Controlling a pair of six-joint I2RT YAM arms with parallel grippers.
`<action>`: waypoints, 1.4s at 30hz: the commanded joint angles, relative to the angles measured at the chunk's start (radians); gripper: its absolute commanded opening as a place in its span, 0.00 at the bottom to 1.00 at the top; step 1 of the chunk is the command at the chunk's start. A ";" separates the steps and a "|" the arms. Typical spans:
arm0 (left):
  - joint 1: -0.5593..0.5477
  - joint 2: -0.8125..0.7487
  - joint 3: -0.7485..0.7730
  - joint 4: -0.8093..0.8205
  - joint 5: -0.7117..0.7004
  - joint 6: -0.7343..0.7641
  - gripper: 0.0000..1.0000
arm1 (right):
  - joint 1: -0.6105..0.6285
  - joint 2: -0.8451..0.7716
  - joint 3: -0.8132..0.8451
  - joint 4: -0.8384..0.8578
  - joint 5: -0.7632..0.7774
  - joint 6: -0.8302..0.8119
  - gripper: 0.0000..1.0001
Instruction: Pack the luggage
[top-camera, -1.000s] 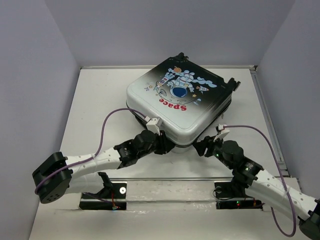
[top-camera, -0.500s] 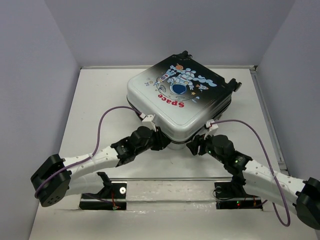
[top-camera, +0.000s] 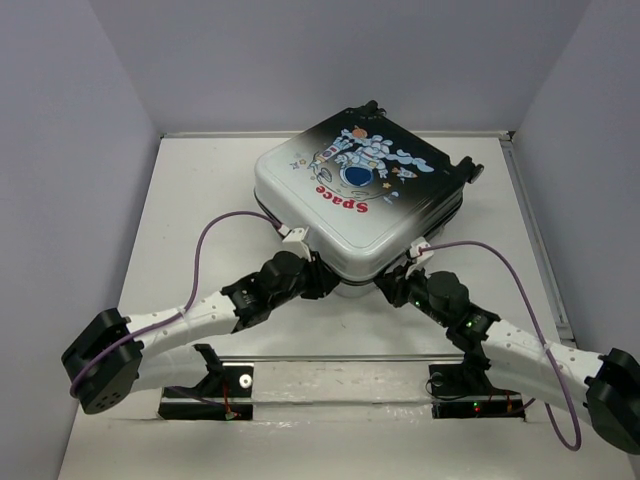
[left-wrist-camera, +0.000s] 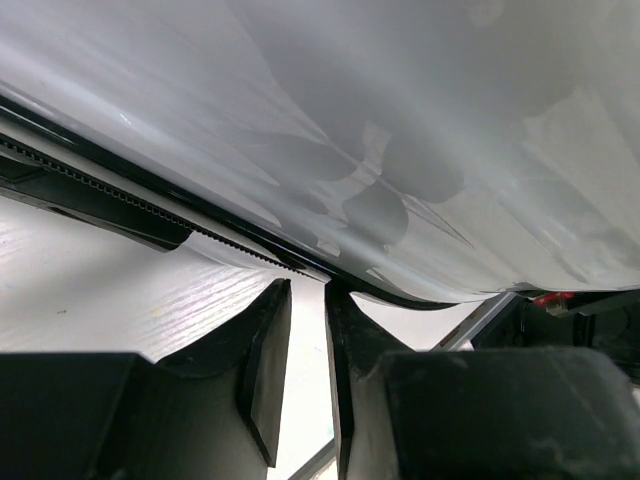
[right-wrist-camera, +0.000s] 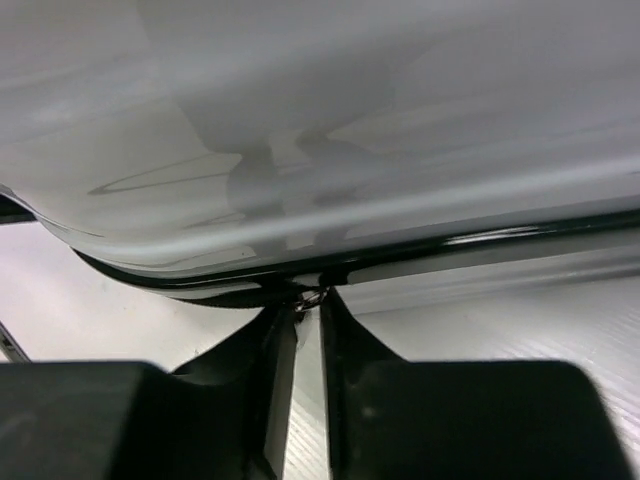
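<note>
The luggage (top-camera: 355, 190) lies flat at the back of the table, closed, with its astronaut and red "Space" print facing up. My left gripper (top-camera: 325, 282) is at the near corner. In the left wrist view its narrow-set jaws (left-wrist-camera: 308, 290) pinch the black zip seam under the pale shell (left-wrist-camera: 400, 150). My right gripper (top-camera: 390, 293) is at the near edge, just right of the left one. The right wrist view shows its jaws (right-wrist-camera: 310, 300) closed to a slit on a small metal zip pull (right-wrist-camera: 314, 296) below the shell (right-wrist-camera: 350, 130).
The white table (top-camera: 200, 220) is walled on the left, back and right. The suitcase wheels (top-camera: 470, 168) point to the back right. Purple cables (top-camera: 205, 250) loop over both arms. The arm bases (top-camera: 215, 385) sit on the near edge.
The luggage slid a little back and to the left, and the left gripper went with it. The right gripper reached forward to the near rim and closed its jaws on the zip pull.
</note>
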 joint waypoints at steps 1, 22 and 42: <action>0.009 0.014 0.060 0.134 -0.041 0.012 0.31 | 0.009 -0.026 -0.011 0.210 -0.006 0.016 0.10; 0.003 0.143 0.225 0.178 0.010 0.028 0.29 | 0.635 0.470 0.510 -0.214 0.594 0.332 0.07; 0.581 -0.107 0.600 -0.367 0.168 0.213 0.86 | 0.620 0.100 0.306 -0.712 0.668 0.817 0.57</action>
